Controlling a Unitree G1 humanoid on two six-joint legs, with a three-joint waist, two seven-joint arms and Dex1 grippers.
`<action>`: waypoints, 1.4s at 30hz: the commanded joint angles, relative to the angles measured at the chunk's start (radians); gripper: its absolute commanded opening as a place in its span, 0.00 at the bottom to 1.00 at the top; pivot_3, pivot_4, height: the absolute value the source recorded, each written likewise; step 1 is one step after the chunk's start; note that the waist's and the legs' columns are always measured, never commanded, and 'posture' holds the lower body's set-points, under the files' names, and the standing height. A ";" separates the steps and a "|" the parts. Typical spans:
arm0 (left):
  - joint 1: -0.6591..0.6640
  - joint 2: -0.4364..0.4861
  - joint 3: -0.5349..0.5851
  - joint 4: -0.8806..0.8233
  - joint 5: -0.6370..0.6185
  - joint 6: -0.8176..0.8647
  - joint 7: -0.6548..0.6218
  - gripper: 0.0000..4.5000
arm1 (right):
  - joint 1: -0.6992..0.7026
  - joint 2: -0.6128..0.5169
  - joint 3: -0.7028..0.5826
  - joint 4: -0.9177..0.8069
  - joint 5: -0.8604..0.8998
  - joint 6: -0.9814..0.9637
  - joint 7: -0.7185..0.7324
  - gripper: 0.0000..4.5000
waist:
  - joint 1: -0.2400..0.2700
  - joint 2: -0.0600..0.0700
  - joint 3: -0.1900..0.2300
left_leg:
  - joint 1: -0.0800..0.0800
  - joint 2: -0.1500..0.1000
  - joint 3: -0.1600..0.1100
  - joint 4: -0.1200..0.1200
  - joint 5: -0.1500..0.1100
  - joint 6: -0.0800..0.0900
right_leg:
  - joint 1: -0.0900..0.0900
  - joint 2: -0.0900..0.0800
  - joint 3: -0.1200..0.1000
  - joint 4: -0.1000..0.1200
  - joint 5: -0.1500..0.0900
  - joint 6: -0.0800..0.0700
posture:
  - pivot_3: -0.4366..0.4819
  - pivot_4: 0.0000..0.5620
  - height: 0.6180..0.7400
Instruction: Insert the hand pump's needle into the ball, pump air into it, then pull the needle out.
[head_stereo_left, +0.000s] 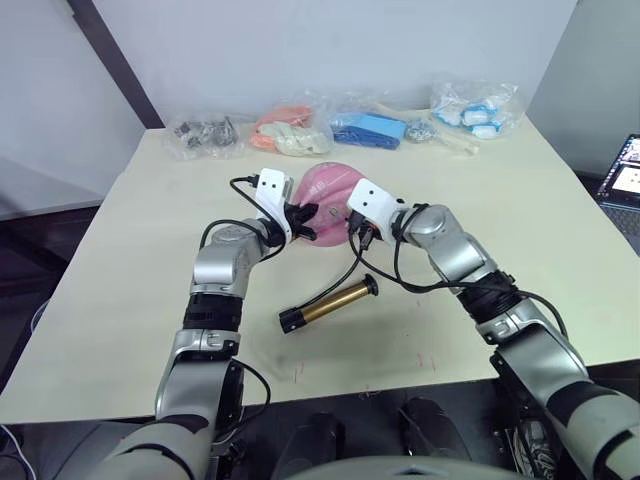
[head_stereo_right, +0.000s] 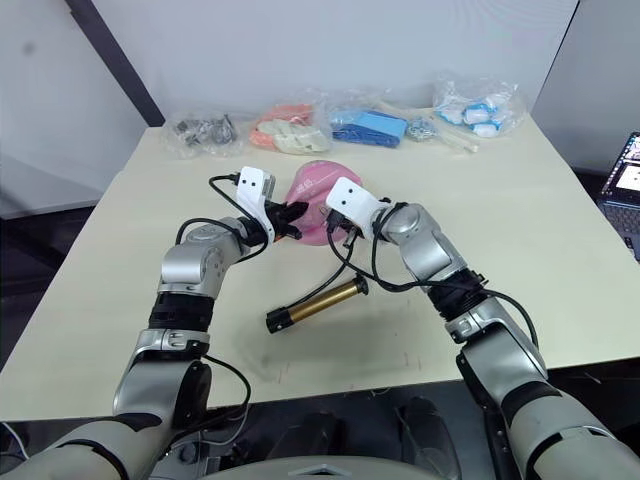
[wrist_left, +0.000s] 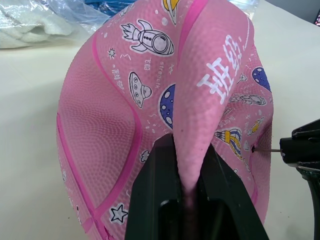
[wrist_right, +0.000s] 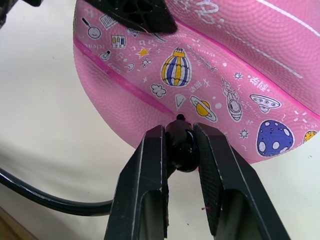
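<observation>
Left wrist view gives you the relation that matters: the needle (wrist_left: 262, 149) shows as a thin pin at the right edge of the frame, its tip right at a small dark hole in the skin of the ball (wrist_left: 165, 120), and its black fitting (wrist_left: 300, 150) sits just outside that. The pin's long axis lies level across the frame and points straight at the hole, so I judge that your coming move is a push along that same line, with no sideways drift.

In the right wrist view, your right end effector (wrist_right: 181, 145) is clamped on the black fitting, low in the middle of the frame, with the ball's surface directly ahead of the fingertips and touching or nearly touching the fitting's nose. This arm carries the needle and is the one that must advance.

Your left end effector (wrist_left: 187, 165) is pinched tight on a raised fold of the limp, dented ball, holding it steady from the opposite side.

In the left eye view the ball (head_stereo_left: 330, 200) sits at the centre of the bench (head_stereo_left: 560, 200) between both wrists. The hand pump (head_stereo_left: 328, 304) lies loose below it, barrel running lower left to upper right, with its hose (head_stereo_left: 345, 275) curving up to the right end effector (head_stereo_left: 350, 224).
</observation>
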 joint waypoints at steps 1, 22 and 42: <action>0.046 -0.009 -0.039 0.081 -0.001 0.095 -0.023 0.00 | 0.004 0.022 0.044 0.080 -0.023 0.047 0.028 0.07 | -0.001 0.000 0.000 | 0.000 0.000 0.000 0.000 0.000 0.000 | 0.000 0.000 0.000 0.000 0.000 0.000 | 0.48 0.27 1.00; 0.057 -0.017 -0.033 0.086 -0.018 0.121 -0.024 0.00 | -0.113 0.156 -0.003 0.323 -0.054 0.045 0.005 0.07 | -0.016 0.001 -0.007 | 0.013 0.000 0.001 -0.009 -0.002 0.002 | 0.007 0.001 0.001 -0.002 0.000 0.000 | 0.48 0.27 1.00; 0.086 -0.015 -0.032 0.069 -0.017 0.134 -0.030 0.00 | -0.238 0.244 -0.042 0.646 -0.097 -0.069 -0.040 0.07 | -0.021 0.002 -0.011 | 0.018 0.001 0.000 -0.014 -0.002 0.001 | 0.007 0.006 0.006 -0.002 0.000 0.000 | 0.48 0.27 1.00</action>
